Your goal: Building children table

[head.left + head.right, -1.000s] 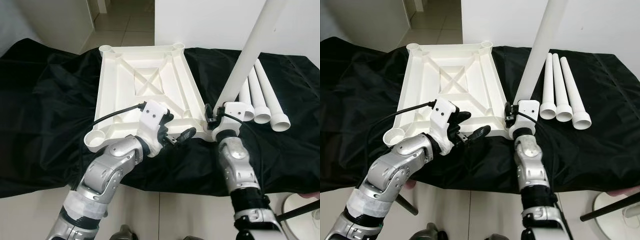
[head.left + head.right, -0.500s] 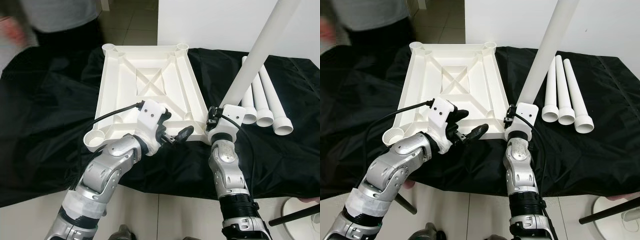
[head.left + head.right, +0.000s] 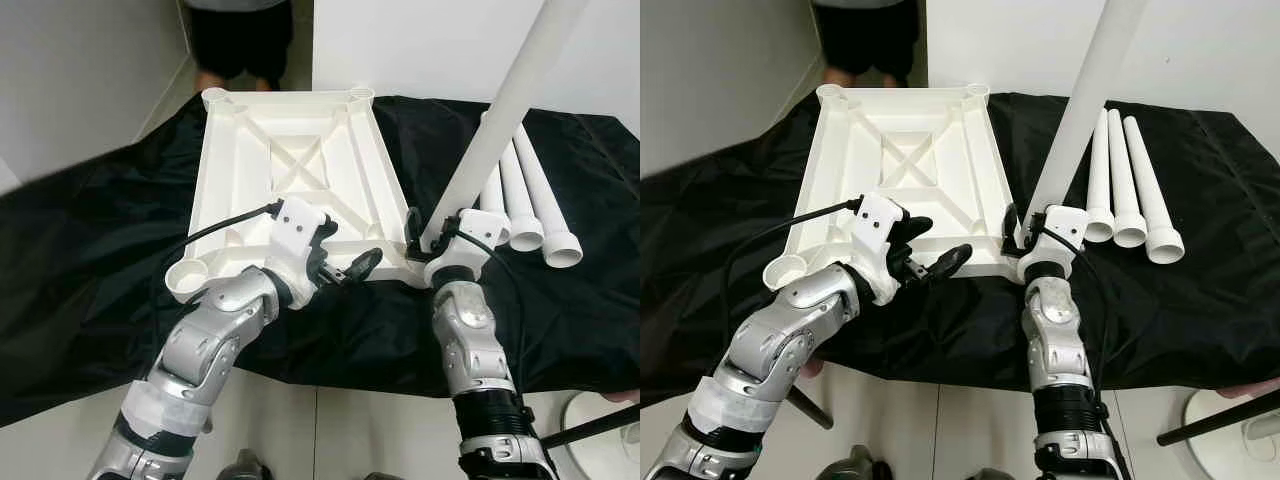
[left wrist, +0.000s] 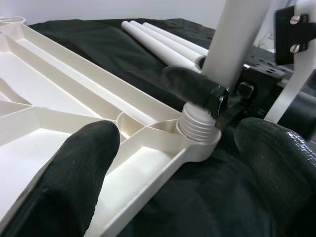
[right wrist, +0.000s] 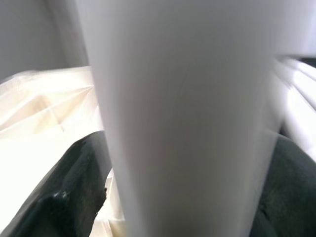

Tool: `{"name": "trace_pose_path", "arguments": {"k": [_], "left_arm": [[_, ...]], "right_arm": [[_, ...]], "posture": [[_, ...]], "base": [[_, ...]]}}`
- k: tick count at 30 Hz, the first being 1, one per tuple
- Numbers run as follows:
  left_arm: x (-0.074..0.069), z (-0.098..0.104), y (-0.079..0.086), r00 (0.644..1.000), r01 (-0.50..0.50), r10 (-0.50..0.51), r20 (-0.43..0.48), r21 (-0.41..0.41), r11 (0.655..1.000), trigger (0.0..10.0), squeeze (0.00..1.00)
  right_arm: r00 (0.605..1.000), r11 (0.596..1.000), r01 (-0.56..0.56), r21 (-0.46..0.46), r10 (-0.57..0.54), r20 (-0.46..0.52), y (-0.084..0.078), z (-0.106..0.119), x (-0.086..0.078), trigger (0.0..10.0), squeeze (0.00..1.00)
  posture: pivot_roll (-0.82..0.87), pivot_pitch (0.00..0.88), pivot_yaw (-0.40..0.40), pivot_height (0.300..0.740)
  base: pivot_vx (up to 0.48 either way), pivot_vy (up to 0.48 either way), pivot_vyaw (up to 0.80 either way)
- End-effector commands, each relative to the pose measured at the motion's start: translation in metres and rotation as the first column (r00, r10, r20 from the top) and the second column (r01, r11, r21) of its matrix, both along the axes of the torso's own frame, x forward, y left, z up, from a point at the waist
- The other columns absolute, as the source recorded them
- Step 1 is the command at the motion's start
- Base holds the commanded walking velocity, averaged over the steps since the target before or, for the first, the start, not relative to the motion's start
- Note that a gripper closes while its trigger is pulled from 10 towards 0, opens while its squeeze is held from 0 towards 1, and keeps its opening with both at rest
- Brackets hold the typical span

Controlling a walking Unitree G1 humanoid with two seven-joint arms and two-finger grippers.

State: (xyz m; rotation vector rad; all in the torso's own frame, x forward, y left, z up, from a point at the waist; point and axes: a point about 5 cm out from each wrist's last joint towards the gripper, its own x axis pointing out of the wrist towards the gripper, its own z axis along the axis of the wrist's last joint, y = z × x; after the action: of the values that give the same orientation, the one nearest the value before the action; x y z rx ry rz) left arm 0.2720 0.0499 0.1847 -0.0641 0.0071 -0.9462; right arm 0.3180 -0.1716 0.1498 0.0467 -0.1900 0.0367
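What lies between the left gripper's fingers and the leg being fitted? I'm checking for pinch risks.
In the left wrist view, the tabletop's near rim and black cloth lie between the open left gripper and the leg.

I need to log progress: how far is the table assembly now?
Done: the tabletop lies upside down. In hand: the right gripper holds one leg in the near right socket, threads showing; the left gripper is open at the near edge. Left: three legs on the cloth.

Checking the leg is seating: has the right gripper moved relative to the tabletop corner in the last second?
Hardly. The right gripper, shut on the upright leg, has stayed almost in place at the tabletop near-right corner socket.
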Motion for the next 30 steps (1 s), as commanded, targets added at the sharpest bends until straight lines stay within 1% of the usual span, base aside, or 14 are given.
{"name": "trace_pose_path", "arguments": {"k": [1,4,5,8,11,17,18,19,20,22,23,25,26,30], "left_arm": [[-0.006,0.0,-0.001,0.998,0.064,-0.064,0.01,0.002,0.998,10.0,0.0],[-0.013,-0.003,-0.005,0.992,0.123,-0.123,-0.002,-0.001,0.992,10.0,0.0],[-0.013,-0.003,-0.005,0.992,0.123,-0.123,-0.002,-0.001,0.992,10.0,0.0],[-0.017,-0.007,-0.009,0.987,0.162,-0.162,-0.008,-0.012,0.987,10.0,0.0],[-0.018,-0.014,-0.012,0.987,0.162,-0.162,-0.01,0.0,0.987,10.0,0.0],[-0.021,-0.021,-0.015,0.986,0.167,-0.167,-0.005,0.022,0.986,10.0,0.0],[-0.023,-0.023,-0.016,0.986,0.167,-0.167,-0.003,0.032,0.985,10.0,0.0],[-0.023,-0.023,-0.016,0.986,0.167,-0.167,-0.003,0.032,0.985,10.0,0.0],[-0.024,-0.025,-0.017,0.986,0.169,-0.169,-0.001,0.04,0.985,10.0,0.0],[-0.025,-0.026,-0.017,0.985,0.17,-0.171,0.0,0.046,0.984,10.0,0.0],[-0.026,-0.026,-0.017,0.984,0.176,-0.176,0.001,0.049,0.983,10.0,0.0],[-0.026,-0.026,-0.017,0.984,0.179,-0.179,0.001,0.051,0.983,10.0,0.0],[-0.026,-0.026,-0.017,0.983,0.181,-0.181,0.002,0.051,0.982,10.0,0.0],[-0.026,-0.025,-0.016,0.985,0.173,-0.173,0.01,0.05,0.984,10.0,0.0]], "right_arm": [[0.996,0.996,-0.089,-0.024,0.088,-0.019,-0.006,-0.003,0.001,10.0,0.0],[0.976,0.969,-0.218,-0.115,0.214,-0.047,-0.017,-0.004,0.003,10.0,0.0],[0.976,0.969,-0.218,-0.115,0.214,-0.047,-0.017,-0.004,0.003,10.0,0.0],[0.935,0.916,-0.354,-0.187,0.341,-0.097,-0.016,-0.008,0.005,10.0,0.0],[0.912,0.892,-0.41,-0.19,0.395,-0.114,-0.014,-0.009,0.008,10.0,0.0],[0.89,0.868,-0.455,-0.199,0.436,-0.133,-0.013,-0.01,0.01,10.0,0.0],[0.889,0.862,-0.456,-0.223,0.432,-0.151,-0.014,-0.013,0.012,8.2,0.0],[0.889,0.862,-0.456,-0.223,0.432,-0.151,-0.014,-0.013,0.012,8.2,0.0],[0.888,0.861,-0.457,-0.224,0.429,-0.166,-0.018,-0.014,0.014,5.3,0.0],[0.887,0.861,-0.459,-0.219,0.428,-0.175,-0.021,-0.015,0.016,5.0,0.0],[0.884,0.859,-0.463,-0.219,0.43,-0.183,-0.025,-0.016,0.017,2.3,0.0],[0.882,0.858,-0.466,-0.216,0.433,-0.185,-0.027,-0.016,0.017,2.3,0.0],[0.881,0.856,-0.469,-0.218,0.435,-0.186,-0.028,-0.016,0.018,0.0,0.0],[0.901,0.897,-0.411,-0.16,0.373,-0.222,-0.042,-0.027,0.016,0.0,0.0]], "posture": [[0.01,0.0,-0.002,0.74],[0.01,0.0,0.002,0.74],[0.01,0.0,0.002,0.74],[0.01,0.0,0.006,0.74],[0.01,0.0,0.008,0.74],[0.02,0.0,0.01,0.74],[0.02,0.0,0.015,0.74],[0.02,0.0,0.015,0.74],[0.02,0.0,0.016,0.74],[0.02,0.0,0.017,0.74],[0.02,0.0,0.018,0.74],[0.02,0.0,0.018,0.74],[0.02,0.0,0.018,0.74],[0.02,0.0,0.018,0.74]], "base": [[0.0,0.0,0.0],[0.0,0.0,0.0],[0.0,0.0,0.0],[0.0,0.0,0.0],[0.0,0.0,0.0],[0.0,0.0,0.0],[0.0,0.0,0.0],[0.0,0.0,0.0],[0.0,0.0,0.0],[0.0,0.0,0.0],[0.0,0.0,0.0],[0.0,0.0,0.0],[0.0,0.0,0.0],[0.0,0.0,0.0]]}}
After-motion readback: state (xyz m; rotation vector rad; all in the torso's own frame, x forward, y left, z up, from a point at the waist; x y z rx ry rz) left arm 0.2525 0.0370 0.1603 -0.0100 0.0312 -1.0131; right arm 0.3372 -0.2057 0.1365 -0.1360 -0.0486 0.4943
